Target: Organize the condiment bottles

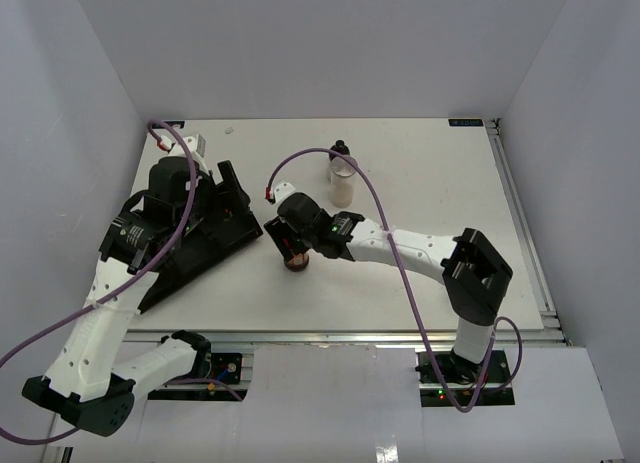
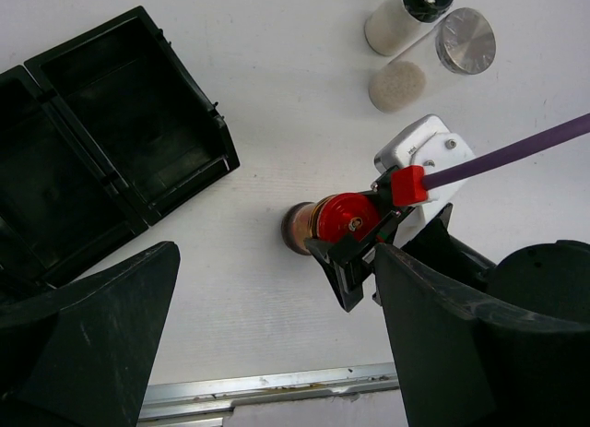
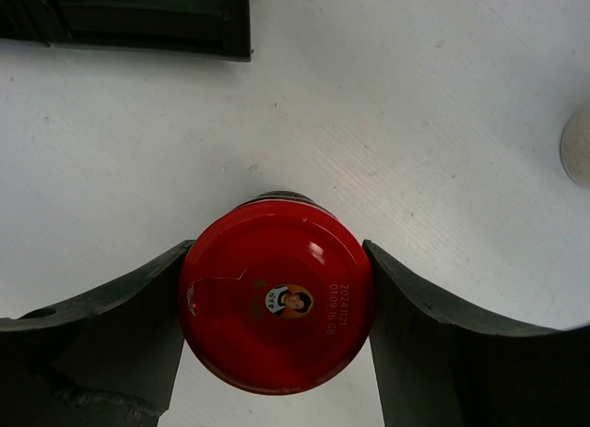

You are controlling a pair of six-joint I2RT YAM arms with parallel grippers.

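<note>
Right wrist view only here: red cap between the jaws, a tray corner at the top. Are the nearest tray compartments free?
Observer: Yes; the left wrist view shows the tray's two compartments nearest the red-capped jar empty.
Operator: Where's the left gripper?
Observer: The left gripper hangs above the tray, jaws open, not touching that jar.
Operator: Other jars?
Observer: Two stand close together at the table's far middle: a black-capped jar and a silver-capped jar.

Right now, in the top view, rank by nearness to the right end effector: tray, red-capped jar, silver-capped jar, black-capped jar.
1. Red-capped jar, held in the right end effector.
2. Black tray, to its left.
3. Silver-capped jar, farther back.
4. Black-capped jar, just behind that.
</note>
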